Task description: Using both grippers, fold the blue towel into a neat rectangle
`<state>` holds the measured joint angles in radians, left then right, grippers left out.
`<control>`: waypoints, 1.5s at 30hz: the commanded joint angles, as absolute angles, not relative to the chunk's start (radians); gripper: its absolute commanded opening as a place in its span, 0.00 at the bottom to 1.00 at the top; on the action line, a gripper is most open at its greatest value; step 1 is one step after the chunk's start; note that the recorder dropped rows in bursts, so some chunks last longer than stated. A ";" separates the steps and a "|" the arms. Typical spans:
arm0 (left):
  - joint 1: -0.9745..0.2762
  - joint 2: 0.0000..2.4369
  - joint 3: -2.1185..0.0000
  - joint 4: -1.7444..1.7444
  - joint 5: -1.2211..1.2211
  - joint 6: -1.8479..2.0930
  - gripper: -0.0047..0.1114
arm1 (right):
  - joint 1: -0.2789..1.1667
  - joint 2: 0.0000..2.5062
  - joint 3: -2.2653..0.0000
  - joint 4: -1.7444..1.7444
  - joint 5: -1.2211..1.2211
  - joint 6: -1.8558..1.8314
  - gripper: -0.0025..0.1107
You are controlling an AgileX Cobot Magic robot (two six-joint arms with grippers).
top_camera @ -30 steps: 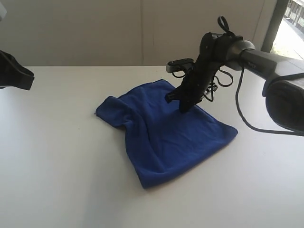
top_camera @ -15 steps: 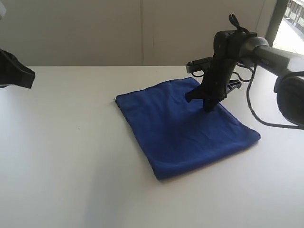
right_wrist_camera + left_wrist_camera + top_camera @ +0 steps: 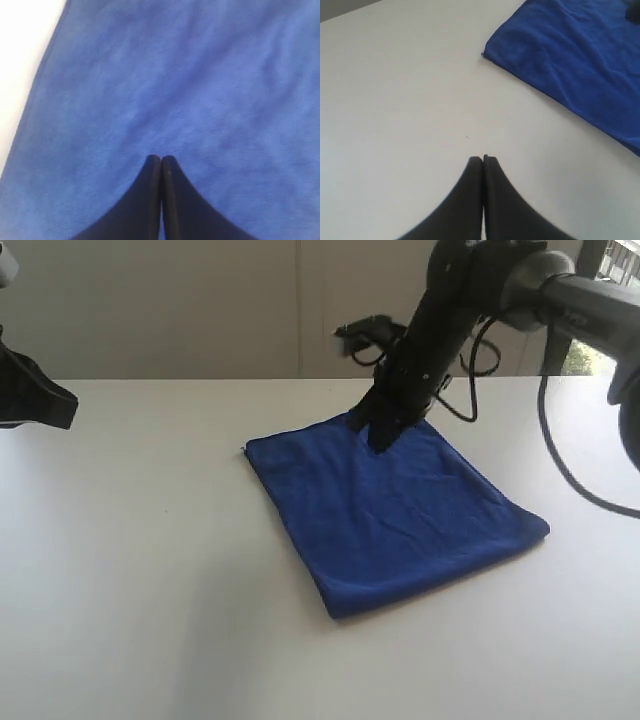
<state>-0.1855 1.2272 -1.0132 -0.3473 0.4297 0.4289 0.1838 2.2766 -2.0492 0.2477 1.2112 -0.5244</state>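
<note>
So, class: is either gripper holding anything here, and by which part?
Nothing is held. The right gripper is shut over the blue towel with no cloth pinched; the left gripper is shut over bare table.

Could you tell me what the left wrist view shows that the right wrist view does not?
Only the left wrist view shows the left gripper, shut, over bare white table, with a corner of the blue towel apart from it. Only the right wrist view shows the right gripper, shut, over the cloth. Both show the towel and some table.
</note>
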 commanded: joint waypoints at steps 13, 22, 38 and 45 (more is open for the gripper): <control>-0.182 1.259 -1.007 -0.366 0.416 0.426 0.04 | 0.367 2.195 -1.537 0.223 1.139 -0.563 0.02; -0.182 1.259 -1.007 -0.382 0.414 0.425 0.04 | 0.518 2.195 -1.535 0.348 1.009 -0.558 0.02; -0.182 1.259 -1.007 -0.397 0.427 0.425 0.04 | 0.554 2.157 -1.606 0.337 0.909 -0.515 0.02; -0.182 1.263 -1.007 -0.397 0.572 0.588 0.04 | 0.500 1.978 -1.602 -0.011 0.998 -0.323 0.02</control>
